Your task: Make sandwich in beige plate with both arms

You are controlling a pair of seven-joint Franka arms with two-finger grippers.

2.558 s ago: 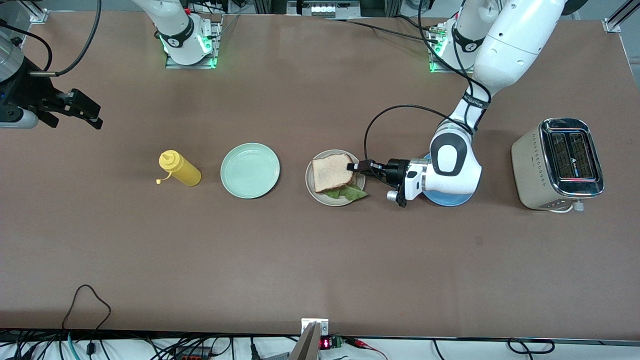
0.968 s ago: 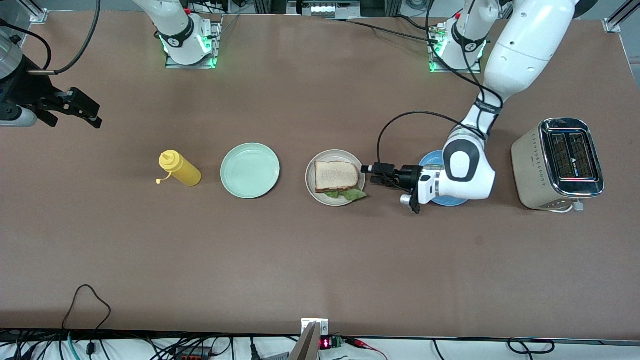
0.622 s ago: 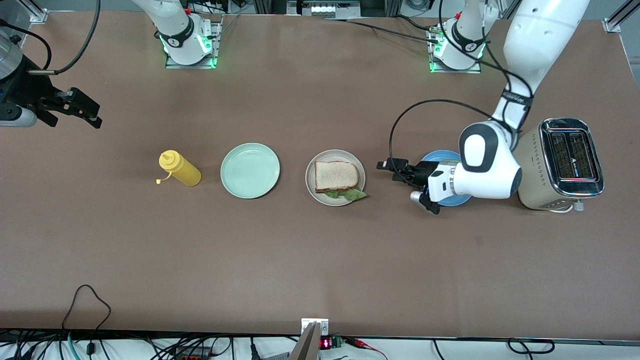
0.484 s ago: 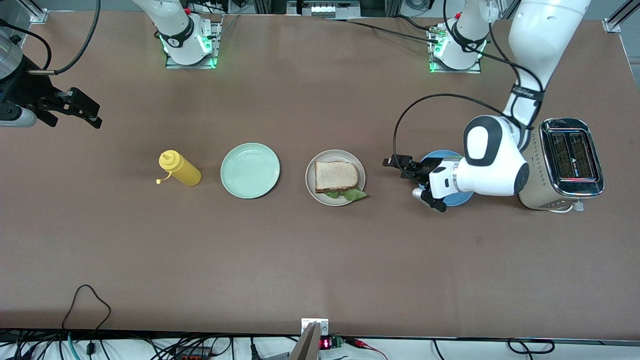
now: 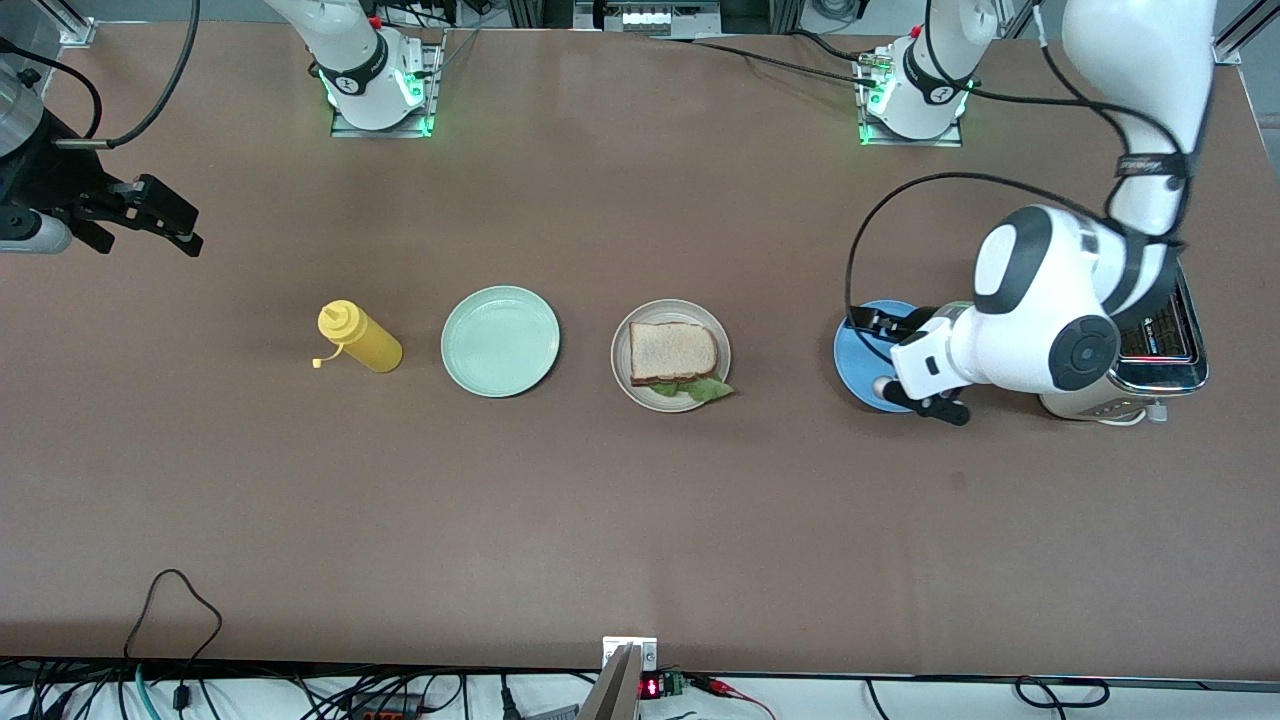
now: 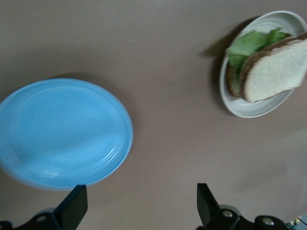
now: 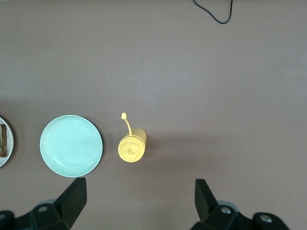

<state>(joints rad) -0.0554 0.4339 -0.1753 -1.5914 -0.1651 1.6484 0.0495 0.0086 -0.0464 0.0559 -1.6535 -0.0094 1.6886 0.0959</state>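
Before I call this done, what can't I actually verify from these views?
- Bottom slice of the sandwich: front view, top slice covers it.
- Toaster slots: front view, left arm blocks them.
- Blue plate: front view, partly under the left gripper; left wrist view, edge cuts it off.
- Beige plate: right wrist view, only a sliver.

mustard btl [image 5: 360,338] | mint plate [image 5: 500,341] | blue plate [image 5: 862,352] | toaster [image 5: 1160,345]

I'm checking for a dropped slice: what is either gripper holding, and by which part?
Nothing. The left gripper is open over the blue plate; the right gripper waits open. The sandwich lies on the beige plate.
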